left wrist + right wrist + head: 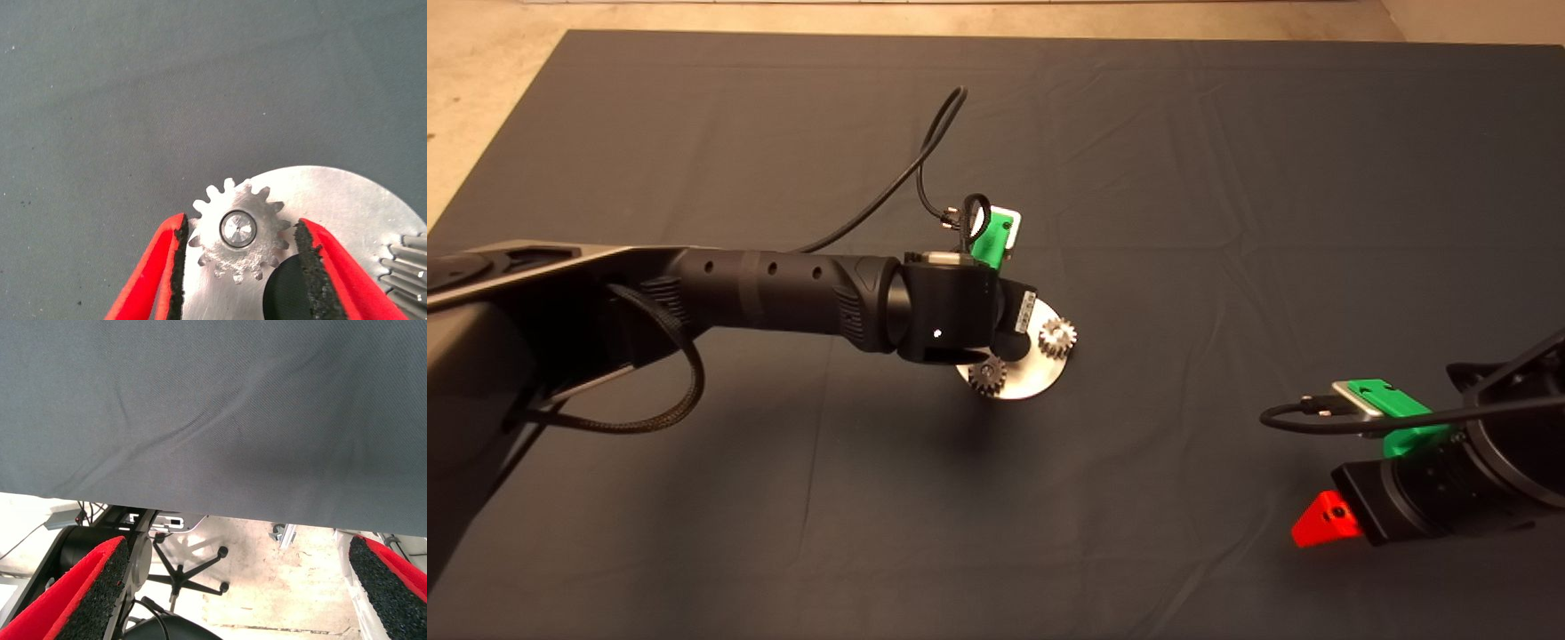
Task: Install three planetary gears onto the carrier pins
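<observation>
Left gripper point(240, 267) fingers released around gear point(239, 230) seated on pin point(238, 229), right gripper point(240, 587) fingers released

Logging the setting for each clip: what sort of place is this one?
Probably a lab or workshop test bench: a table under a dark mat, bare pale floor beyond it, and an office chair base with cabling seen past the mat's edge.

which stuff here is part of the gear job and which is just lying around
Part of the job:
- gear on its pin, between the left pincer pads
- two more gears
- disc

Just around:
- right pincer, parked
- office chair base beyond the mat
</observation>
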{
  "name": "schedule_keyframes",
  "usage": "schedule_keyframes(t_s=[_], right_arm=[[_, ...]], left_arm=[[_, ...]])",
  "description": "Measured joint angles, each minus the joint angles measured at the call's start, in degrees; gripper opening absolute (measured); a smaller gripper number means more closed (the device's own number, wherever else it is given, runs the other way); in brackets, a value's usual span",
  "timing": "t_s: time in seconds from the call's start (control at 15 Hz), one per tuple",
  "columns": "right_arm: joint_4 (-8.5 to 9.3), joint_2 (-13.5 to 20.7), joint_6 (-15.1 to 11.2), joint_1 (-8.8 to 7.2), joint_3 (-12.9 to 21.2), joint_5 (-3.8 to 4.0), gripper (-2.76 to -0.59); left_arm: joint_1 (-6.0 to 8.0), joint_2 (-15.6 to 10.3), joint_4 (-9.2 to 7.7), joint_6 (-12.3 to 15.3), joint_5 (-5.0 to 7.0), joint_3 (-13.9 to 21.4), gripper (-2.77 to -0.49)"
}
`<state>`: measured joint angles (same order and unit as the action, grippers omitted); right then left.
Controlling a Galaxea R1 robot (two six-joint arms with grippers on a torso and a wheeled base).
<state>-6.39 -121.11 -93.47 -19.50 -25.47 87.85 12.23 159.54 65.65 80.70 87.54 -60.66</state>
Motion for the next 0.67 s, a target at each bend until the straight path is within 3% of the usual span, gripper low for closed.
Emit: schedule_keyframes(t_s=[0.2, 0.47, 0.53, 0.67], right_arm=[[0.00, 0.0, 0.0, 0.02, 0.0, 0.02, -0.89], [0.00, 0.0, 0.0, 0.13, 0.0, 0.00, -0.89], [0.00, 0.0, 0.0, 0.22, 0.0, 0.00, -0.89], [0.00, 0.0, 0.0, 0.29, 0.0, 0.00, -0.89]], left_arm=[[0.00, 0.0, 0.05, 0.0, -0.09, 0.0, -1.97], [0.69, 0.0, -0.14, 0.0, -0.09, 0.4, -1.95], [2.09, 0.0, -0.69, 0.0, -0.09, 0.6, -1.95], [6.27, -0.6, -2.31, 0.0, -0.13, 0.8, -1.81]])
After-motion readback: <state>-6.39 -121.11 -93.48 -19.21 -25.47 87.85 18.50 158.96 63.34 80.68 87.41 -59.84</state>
